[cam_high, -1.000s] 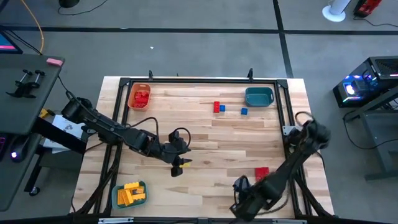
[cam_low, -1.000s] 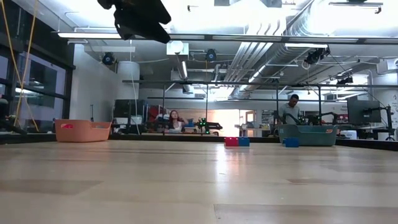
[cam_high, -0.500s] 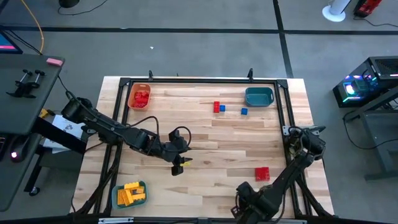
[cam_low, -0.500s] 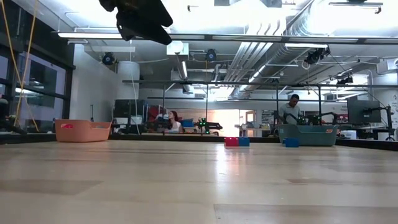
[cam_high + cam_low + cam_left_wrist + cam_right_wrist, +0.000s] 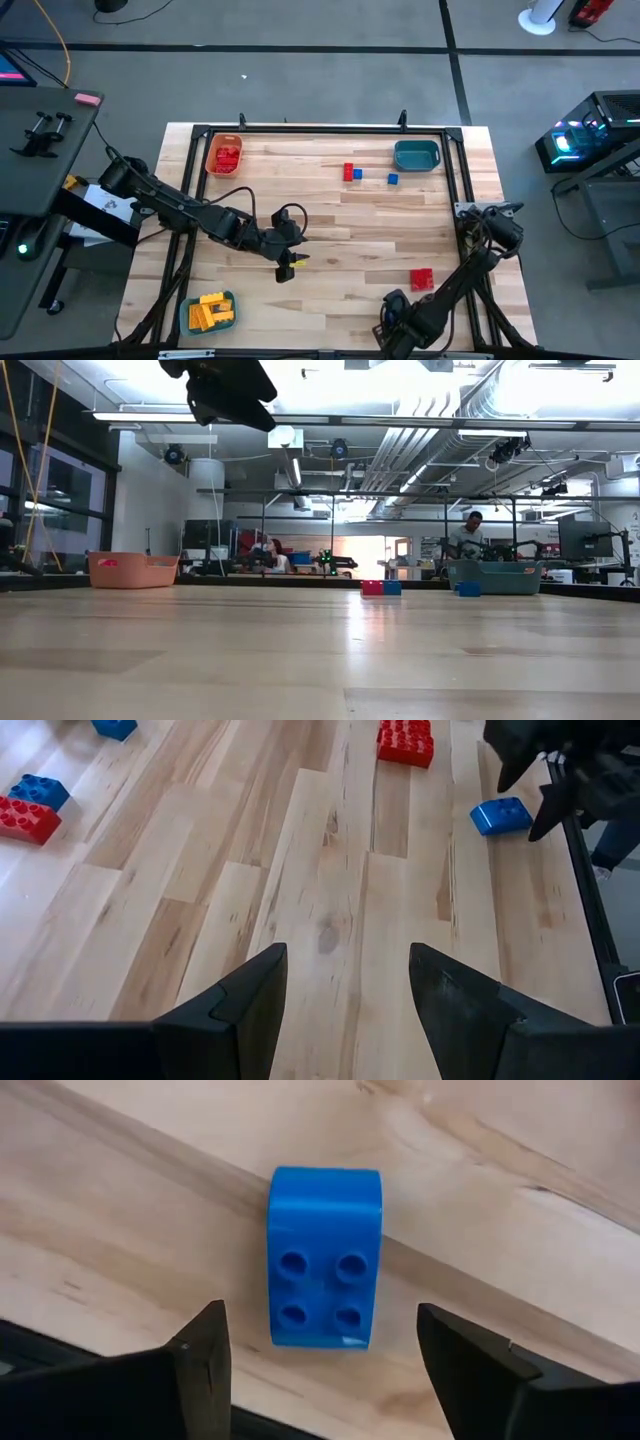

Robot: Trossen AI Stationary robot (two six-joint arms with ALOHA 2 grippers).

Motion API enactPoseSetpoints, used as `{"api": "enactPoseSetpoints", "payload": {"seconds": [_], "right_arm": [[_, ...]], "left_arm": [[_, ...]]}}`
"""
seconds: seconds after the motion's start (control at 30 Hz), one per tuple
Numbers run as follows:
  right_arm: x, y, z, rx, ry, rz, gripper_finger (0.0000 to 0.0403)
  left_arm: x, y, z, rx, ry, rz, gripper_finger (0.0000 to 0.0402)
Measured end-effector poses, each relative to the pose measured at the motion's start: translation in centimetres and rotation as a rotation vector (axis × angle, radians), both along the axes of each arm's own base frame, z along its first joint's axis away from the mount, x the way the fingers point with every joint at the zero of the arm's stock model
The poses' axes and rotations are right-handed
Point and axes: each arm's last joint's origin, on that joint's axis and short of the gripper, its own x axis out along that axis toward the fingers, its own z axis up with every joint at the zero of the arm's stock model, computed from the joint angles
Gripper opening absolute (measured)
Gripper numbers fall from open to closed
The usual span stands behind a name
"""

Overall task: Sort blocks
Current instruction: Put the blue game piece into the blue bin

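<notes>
Right gripper spread wide over a blue brick
Brick lies loose on the worktop, lower right; we see the left gripper mid-frame, parted, empty.

Two dark jointed arms — black cables looped alongside — ending in matte black, wedge-shaped fingers.

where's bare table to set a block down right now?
Widest bare patch: mid-table, between the left gripper, the red block and the far red and blue blocks. Crowded: near front edge, where the right gripper hangs open over a blue block.
</notes>
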Motion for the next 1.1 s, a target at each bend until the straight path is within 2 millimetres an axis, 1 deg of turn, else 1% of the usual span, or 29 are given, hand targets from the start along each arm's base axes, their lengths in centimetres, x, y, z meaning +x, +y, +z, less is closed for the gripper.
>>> {"api": "enactPoseSetpoints", "payload": {"seconds": [0.17,0.27,0.37,0.43,0.5,0.53,0.57,0.63,0.7,0.77,0.83,0.93,1.0,1.1], "right_arm": [[-0.1,-0.2,-1.2,0.036,-0.025,-0.008,0.0207],[-0.3,-0.3,-1.4,0.038,-0.023,-0.017,0.0187],[-0.4,-0.5,-1.5,0.032,0.000,-0.002,0.0139],[-0.5,-0.5,-1.5,0.034,0.007,0.017,0.0091],[-0.5,-0.3,-1.4,0.033,0.004,0.045,0.0034],[-0.4,-0.2,-1.3,0.028,-0.001,0.064,0.0018],[-0.4,-0.2,-1.1,0.024,-0.003,0.081,0.0013],[-0.4,-0.3,-0.5,0.012,-0.018,0.119,0.0018],[-0.1,-0.8,0.8,-0.014,-0.070,0.157,0.0015],[0.7,-1.4,2.9,-0.022,-0.177,0.206,0.0006],[1.4,-2.7,5.0,-0.062,-0.288,0.264,0.0005],[2.5,-4.9,8.7,-0.113,-0.459,0.395,0.0007],[3.2,-6.8,11.4,-0.125,-0.571,0.475,0.0003],[4.0,-9.7,14.5,-0.142,-0.709,0.560,0.0003]], "left_arm": [[0.0,0.0,0.0,-0.005,0.000,0.004,0.0195],[0.0,0.0,0.0,-0.007,-0.004,0.005,0.0195],[0.2,-0.1,0.3,-0.019,-0.034,0.005,0.0195],[0.5,-0.3,0.7,-0.046,-0.079,-0.006,0.0195],[1.0,-0.5,1.6,-0.057,-0.147,-0.041,0.0195],[1.2,-0.6,2.1,-0.048,-0.185,-0.072,0.0195],[1.4,-0.7,2.6,-0.021,-0.224,-0.107,0.0195],[1.8,-0.9,3.6,0.076,-0.291,-0.186,0.0195],[2.0,-1.0,4.5,0.217,-0.343,-0.273,0.0195],[2.3,-0.8,5.4,0.382,-0.377,-0.358,0.0195],[2.4,-0.6,5.9,0.554,-0.383,-0.441,0.0195],[2.6,-0.2,6.2,0.823,-0.368,-0.568,0.0195],[2.7,-0.2,6.3,1.000,-0.357,-0.655,0.0195],[2.6,-0.4,6.3,1.197,-0.346,-0.769,0.0195]]}}
